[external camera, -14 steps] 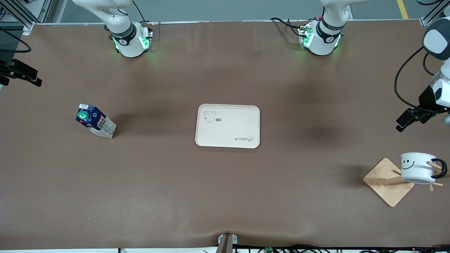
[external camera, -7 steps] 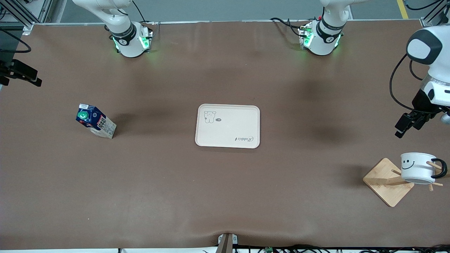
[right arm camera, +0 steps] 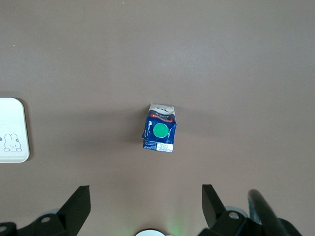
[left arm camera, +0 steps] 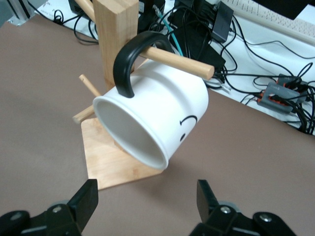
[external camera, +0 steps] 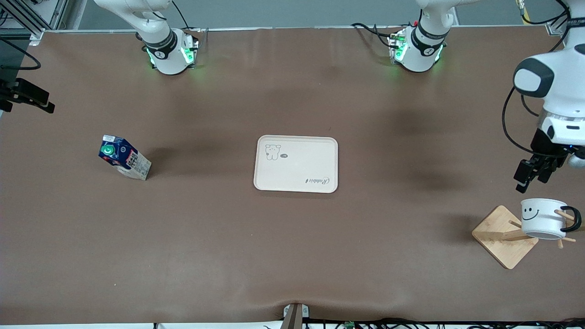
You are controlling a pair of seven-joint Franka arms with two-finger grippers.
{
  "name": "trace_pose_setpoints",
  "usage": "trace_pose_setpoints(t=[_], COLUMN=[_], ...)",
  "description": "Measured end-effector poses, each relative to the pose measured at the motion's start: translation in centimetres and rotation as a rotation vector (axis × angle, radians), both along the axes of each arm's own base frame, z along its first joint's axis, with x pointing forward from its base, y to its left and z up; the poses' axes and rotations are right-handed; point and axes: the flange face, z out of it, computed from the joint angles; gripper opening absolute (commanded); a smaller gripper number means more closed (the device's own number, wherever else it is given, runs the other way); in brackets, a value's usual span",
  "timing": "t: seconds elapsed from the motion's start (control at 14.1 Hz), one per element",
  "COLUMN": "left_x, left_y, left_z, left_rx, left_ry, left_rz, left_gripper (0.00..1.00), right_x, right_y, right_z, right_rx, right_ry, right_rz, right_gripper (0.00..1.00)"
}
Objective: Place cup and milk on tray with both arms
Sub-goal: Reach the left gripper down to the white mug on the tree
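Cup [left arm camera: 162, 115]: glossy white, round, loop-handled

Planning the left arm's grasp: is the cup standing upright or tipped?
Tipped: the cup hangs sideways by its handle on a wooden peg.

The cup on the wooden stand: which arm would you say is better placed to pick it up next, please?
Left. The left gripper, open, hovers close above the cup hanging on the stand; the right gripper, open, is high over the milk.

Even, bright overhead light leaves soft blurred shadows on the brown worktop [external camera: 292, 251], with all views sharp and glare-free.
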Motion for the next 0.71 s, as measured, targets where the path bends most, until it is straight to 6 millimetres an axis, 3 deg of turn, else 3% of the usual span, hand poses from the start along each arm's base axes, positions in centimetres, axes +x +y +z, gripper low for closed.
trace_pose_setpoints(t=[0.28, 0.71], left_x=[0.7, 1.4], left_y=[0.1, -0.3], left_z=[-2.0, -2.6], left_rx=[0.034, 0.05], left_ry=[-0.033, -0.072], left_rz=[-0.027, -0.042], left_gripper=[0.74, 0.69], right_x=[0.0, 0.0], right_y=[-0.2, -0.2], right_z=[0.0, -0.1], right_rx=[0.0, 0.0], right_ry=[0.001, 0.001], right_rz=[-0.003, -0.003], right_gripper=[1.0, 1.0])
